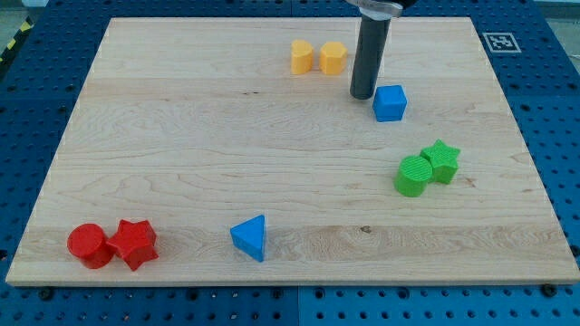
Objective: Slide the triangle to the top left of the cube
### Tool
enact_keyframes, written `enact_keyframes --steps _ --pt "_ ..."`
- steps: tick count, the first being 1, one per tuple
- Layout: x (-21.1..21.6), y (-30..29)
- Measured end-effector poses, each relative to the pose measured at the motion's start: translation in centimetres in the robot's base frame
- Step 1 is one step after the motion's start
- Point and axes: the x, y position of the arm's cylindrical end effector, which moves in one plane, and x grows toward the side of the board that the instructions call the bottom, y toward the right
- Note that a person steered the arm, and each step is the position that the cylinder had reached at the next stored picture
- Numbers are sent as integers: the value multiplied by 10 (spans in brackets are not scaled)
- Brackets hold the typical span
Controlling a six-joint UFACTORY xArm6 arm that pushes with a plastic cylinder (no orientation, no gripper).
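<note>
A blue triangle point(249, 237) lies near the view's bottom, a little left of centre, on the wooden board point(199, 136). A blue cube point(390, 102) sits in the upper right part of the board. My tip point(363, 95) rests on the board just left of the cube, close to its upper left corner, and far up and right of the triangle. The dark rod rises from the tip out of the view's top.
Two yellow blocks point(318, 57) stand side by side at the view's top, left of the rod. A green cylinder point(413, 176) and a green star point(442, 160) touch at the right. A red cylinder point(90, 244) and a red star point(134, 243) sit at bottom left.
</note>
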Motion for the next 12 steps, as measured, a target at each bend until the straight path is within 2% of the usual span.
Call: enact_keyframes --steps 2,5,6,7,8,9,10,12 --pt "16 -10" --pt "25 54" --pt "25 54" --pt "29 -16" --pt "61 -105" --pt "120 -180" --pt "179 -214" --pt "237 -208"
